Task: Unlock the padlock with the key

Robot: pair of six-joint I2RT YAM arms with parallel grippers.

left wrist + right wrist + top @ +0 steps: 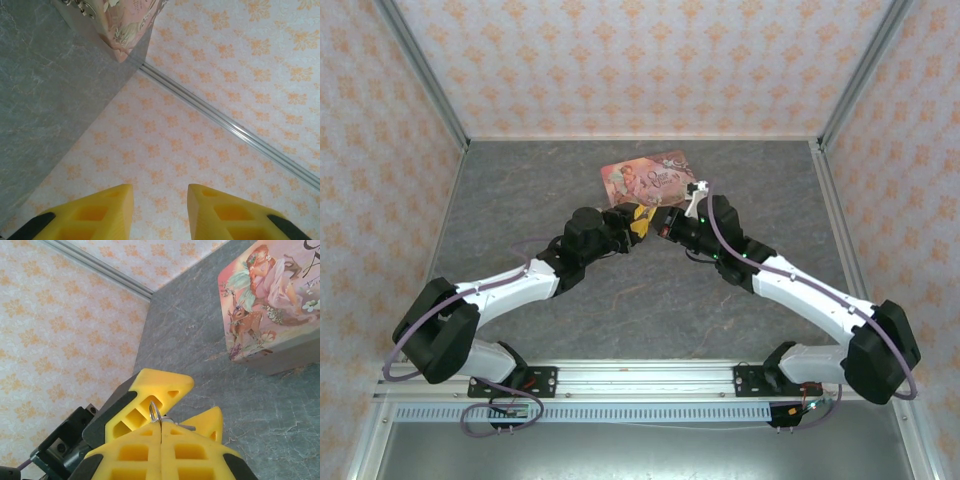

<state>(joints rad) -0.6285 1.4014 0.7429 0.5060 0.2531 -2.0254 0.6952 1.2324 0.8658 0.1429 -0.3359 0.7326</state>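
Observation:
My right gripper is shut on the key; its thin metal ring sticks up out of the seam between the yellow fingers, and a small silver piece pokes out beside it. The left gripper's yellow fingers stand just beyond, tip to tip with mine. In the left wrist view my left gripper is open with only wallpaper between its fingers. From above, the left gripper and the right gripper meet just in front of the tin. The blue padlock is hidden.
A pink illustrated tin lies flat on the grey table right behind both grippers; it is also in the wrist views. Patterned walls with metal rails enclose the table.

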